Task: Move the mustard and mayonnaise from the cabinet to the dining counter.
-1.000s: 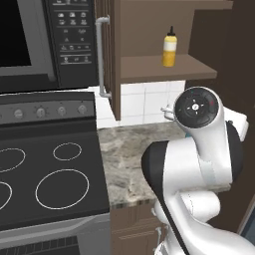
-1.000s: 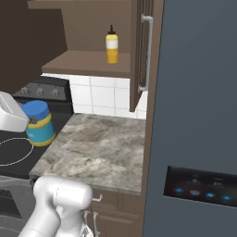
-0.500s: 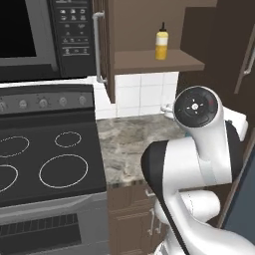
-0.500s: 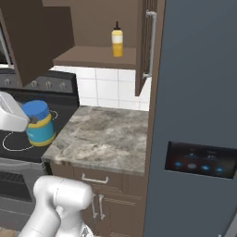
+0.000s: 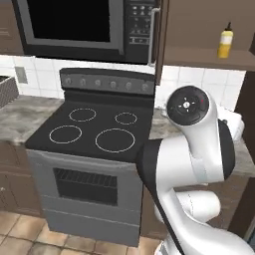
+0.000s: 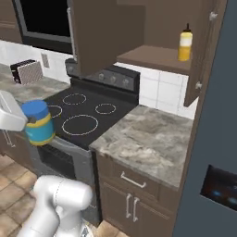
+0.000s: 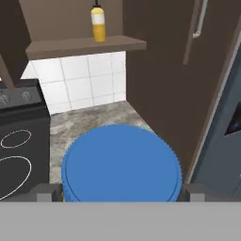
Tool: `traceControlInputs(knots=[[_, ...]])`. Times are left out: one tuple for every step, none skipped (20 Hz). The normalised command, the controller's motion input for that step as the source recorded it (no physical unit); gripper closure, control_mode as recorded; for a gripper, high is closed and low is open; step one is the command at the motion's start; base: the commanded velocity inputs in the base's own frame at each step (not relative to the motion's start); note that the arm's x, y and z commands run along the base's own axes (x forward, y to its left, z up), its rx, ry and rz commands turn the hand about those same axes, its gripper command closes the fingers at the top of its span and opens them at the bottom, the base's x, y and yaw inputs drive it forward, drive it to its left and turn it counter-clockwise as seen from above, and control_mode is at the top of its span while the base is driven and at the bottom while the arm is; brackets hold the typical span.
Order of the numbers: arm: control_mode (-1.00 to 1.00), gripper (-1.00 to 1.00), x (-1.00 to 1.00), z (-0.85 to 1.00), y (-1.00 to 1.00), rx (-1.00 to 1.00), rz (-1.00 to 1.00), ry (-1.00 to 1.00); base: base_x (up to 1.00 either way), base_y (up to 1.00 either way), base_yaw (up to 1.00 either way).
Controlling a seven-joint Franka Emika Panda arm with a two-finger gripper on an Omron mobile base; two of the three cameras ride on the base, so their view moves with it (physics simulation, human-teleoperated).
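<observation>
Carrying the mayonnaise (image 6: 39,125) off toward the dining counter

Gripper (image 7: 121,192) apparently clamping the jar upright by its sides; leaving mustard (image 6: 185,43) on the cabinet (image 6: 159,58) shelf

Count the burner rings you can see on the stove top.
4 rings on the stove: two at the back, two at the front. In the right base view the mayonnaise overlaps one, so others could be hidden.
</observation>
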Motion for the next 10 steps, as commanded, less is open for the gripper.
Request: traceControlInputs(knots=[[1.0,1.0,0.0,0.0,0.0,0.0,0.0,0.0,-0.12,0.0,1.0],[1.0,1.0,0.0,0.0,0.0,0.0,0.0,0.0,-0.1,0.01,1.0],[1.0,1.0,0.0,0.0,0.0,0.0,0.0,0.0,-0.1,0.01,1.0],[1.0,1.0,0.0,0.0,0.0,0.0,0.0,0.0,-0.09,0.0,1.0],[1.0,1.0,0.0,0.0,0.0,0.0,0.0,0.0,-0.09,0.0,1.0],[1.0,1.0,0.0,0.0,0.0,0.0,0.0,0.0,-0.08,0.0,1.0],[1.0,1.0,0.0,0.0,0.0,0.0,0.0,0.0,-0.08,0.0,1.0],[1.0,1.0,0.0,0.0,0.0,0.0,0.0,0.0,-0.08,0.0,1.0],[1.0,1.0,0.0,0.0,0.0,0.0,0.0,0.0,-0.08,0.0,1.0],[1.0,1.0,0.0,0.0,0.0,0.0,0.0,0.0,-0.08,0.0,1.0]])
